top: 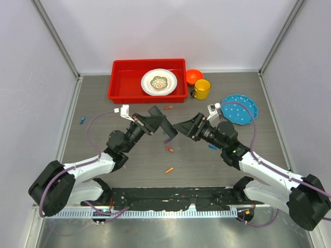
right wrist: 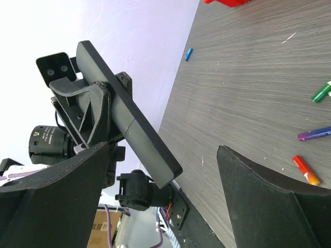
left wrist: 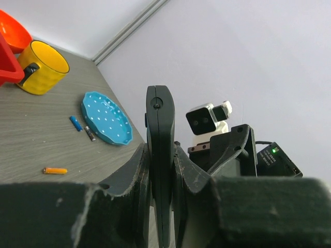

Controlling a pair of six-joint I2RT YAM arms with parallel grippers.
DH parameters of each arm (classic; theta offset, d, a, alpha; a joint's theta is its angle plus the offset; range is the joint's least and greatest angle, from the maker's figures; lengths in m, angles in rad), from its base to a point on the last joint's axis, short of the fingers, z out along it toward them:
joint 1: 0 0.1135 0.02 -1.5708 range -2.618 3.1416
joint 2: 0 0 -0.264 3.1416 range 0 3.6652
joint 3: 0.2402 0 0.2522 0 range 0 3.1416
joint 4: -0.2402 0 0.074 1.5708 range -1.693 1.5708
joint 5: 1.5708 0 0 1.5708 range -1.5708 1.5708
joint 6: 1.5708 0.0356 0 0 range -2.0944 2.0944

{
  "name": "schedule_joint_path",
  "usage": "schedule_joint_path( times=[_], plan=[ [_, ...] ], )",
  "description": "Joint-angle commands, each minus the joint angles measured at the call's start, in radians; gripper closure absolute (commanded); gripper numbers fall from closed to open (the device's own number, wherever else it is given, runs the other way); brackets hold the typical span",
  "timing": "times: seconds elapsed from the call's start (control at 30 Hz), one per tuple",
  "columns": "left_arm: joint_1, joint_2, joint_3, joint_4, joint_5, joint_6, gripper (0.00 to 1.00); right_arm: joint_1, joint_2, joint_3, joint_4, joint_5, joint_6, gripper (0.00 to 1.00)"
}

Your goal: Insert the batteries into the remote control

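Batteries lie loose on the table [top: 129, 168] between the arm bases and the grippers. An orange battery [top: 169, 170] is nearest the bases, a red-and-orange battery [top: 169, 149] sits just beyond it, and a purple battery [top: 168, 139] lies beyond that, close under the near end of the remote control [top: 164, 123]. None is in a gripper or in the remote.

The left gripper [left wrist: 162, 178] is clamped on the remote, which is held up off the table. In the left wrist view it stands edge-on between the pads and juts well past them. From above, its long axis runs on a slant from far left to near right, with the free end aimed at the right gripper [top: 187, 126]. That gripper's fingers are spread wide and hold nothing. In its own wrist view the bar crosses the space ahead of them without touching either. A seam crosses the bar partway along (whether the cover is on or off, I cannot tell).

Both arms reach forward and inward, wrists turned to face each other over the middle of the table. The left is busy as the holder, so I judge that the right arm is the one to fetch a battery. The loose batteries lie below its fingers and toward the near side.

Farther back a second orange battery [top: 168, 107] rests by the red tray [top: 119, 82], which holds a white plate [top: 147, 89]. A blue battery [top: 82, 121] lies off to the far left. An orange bowl [top: 194, 76], yellow mug [top: 201, 89] and blue plate [top: 239, 108] stand along the far right.
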Motion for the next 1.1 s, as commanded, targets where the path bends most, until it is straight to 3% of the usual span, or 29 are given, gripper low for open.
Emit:
schedule_joint_path(
  times=[0.0,0.2,0.47,0.63,1.07],
  plan=[
    [0.004,-0.013,0.019,0.028,-0.017,0.028,1.0,0.0,0.028,0.056,0.105,-0.067,0.022,0.11],
    [0.003,-0.01,0.026,0.014,-0.048,0.038,1.0,0.003,0.077,0.082,0.065,-0.07,0.016,0.19],
    [0.001,-0.007,0.03,0.001,-0.051,0.052,1.0,0.007,0.115,0.11,0.062,-0.064,0.018,0.24],
    [0.001,-0.008,0.032,0.001,-0.046,0.055,1.0,0.007,0.151,0.122,0.068,-0.067,0.025,0.36],
    [0.001,-0.014,0.029,0.004,-0.052,0.06,1.0,0.03,0.195,0.139,0.085,-0.092,0.03,0.36]
  ],
)
